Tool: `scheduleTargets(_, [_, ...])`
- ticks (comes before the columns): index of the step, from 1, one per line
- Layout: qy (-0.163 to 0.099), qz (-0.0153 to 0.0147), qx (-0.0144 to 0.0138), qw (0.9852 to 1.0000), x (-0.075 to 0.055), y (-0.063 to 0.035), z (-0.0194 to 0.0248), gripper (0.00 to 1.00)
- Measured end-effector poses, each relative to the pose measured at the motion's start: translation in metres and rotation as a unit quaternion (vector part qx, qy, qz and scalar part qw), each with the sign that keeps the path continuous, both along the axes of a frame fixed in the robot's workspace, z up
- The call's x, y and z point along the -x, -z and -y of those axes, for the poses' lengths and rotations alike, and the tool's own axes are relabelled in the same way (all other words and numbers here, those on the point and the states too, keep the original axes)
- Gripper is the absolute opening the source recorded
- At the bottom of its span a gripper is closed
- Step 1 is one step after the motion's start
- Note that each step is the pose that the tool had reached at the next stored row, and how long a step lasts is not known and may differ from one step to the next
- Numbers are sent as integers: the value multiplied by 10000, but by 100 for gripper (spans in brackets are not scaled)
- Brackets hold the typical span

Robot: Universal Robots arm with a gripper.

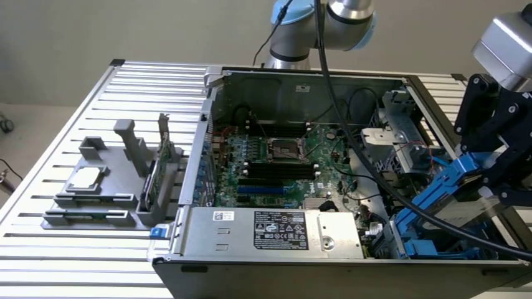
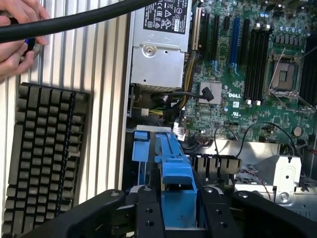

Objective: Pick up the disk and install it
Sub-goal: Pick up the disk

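Tabletop (image 1: pixel 75 261) of silver slats, beige wall (image 1: pixel 124 31), open case (image 1: pixel 275 81), disk (image 2: pixel 171 158) in hand (image 2: pixel 181 193)

You have disk (image 2: pixel 176 171) rails in glossy blue plastic; tabletop (image 1: pixel 75 255) ribbed bare metal, satin sheen; keyboard (image 2: pixel 44 158) matt dark plastic; cable (image 2: pixel 74 20) smooth black sheath.

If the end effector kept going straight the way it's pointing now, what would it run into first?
Probably the blue drive bay just ahead of the disk clamped in the end effector, though depth is hard to judge.
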State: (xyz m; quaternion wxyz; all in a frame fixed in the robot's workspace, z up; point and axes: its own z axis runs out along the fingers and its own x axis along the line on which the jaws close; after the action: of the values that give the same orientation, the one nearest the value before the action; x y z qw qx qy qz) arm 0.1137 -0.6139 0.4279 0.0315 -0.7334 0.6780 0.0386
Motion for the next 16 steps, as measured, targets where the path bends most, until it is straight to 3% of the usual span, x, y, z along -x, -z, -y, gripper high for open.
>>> scheduleTargets(4, [2,-2,7,10000,2,-92,-1,33])
scheduleTargets(8, [2,-2,8,10000,3,-105,-1,33])
scheduleTargets(12, [2,-2,10,10000,3,-182,2,33])
scheduleTargets(16, [2,-2,40,10000,3,-186,3,33])
